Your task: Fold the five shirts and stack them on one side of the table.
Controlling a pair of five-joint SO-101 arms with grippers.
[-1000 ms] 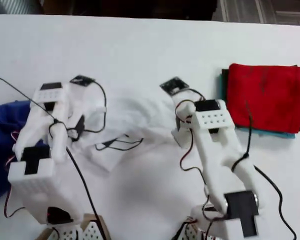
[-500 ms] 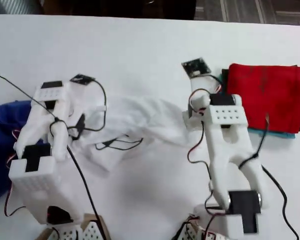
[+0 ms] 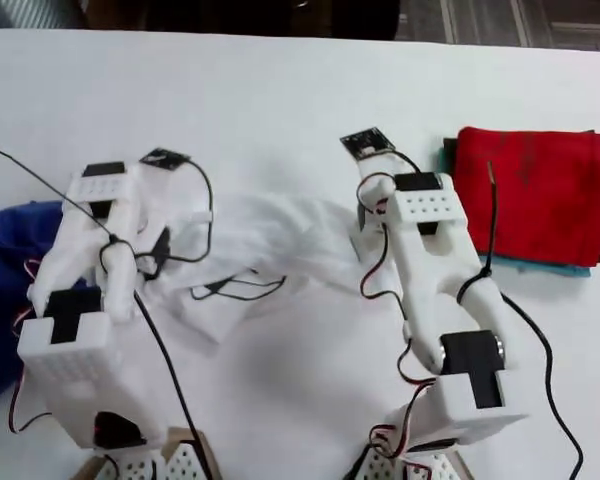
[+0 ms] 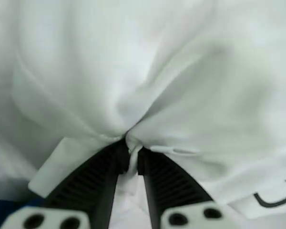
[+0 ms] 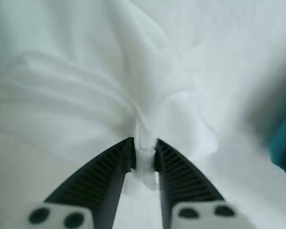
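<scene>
A white shirt (image 3: 270, 245) lies crumpled across the middle of the table between the two arms. My left gripper (image 4: 131, 160) is shut on a bunched fold of the white shirt (image 4: 181, 95) at its left side, under the left arm (image 3: 110, 230). My right gripper (image 5: 144, 155) is shut on a pinch of the white shirt (image 5: 86, 86) at its right end, below the right arm (image 3: 420, 215). A red folded shirt (image 3: 535, 190) tops a stack at the right, with a teal one (image 3: 540, 265) beneath. A blue shirt (image 3: 5, 260) is heaped at the left edge.
Black cables (image 3: 235, 290) trail over the white shirt. The arm bases (image 3: 130, 460) stand at the near edge. The far edge of the white table (image 3: 280, 90) is bare. A teal edge (image 5: 283, 152) of the stack lies close to the right gripper.
The right arm swung toward the red stack, drawing the white shirt's right end out, then came back a little to the left. The left arm has kept still.
</scene>
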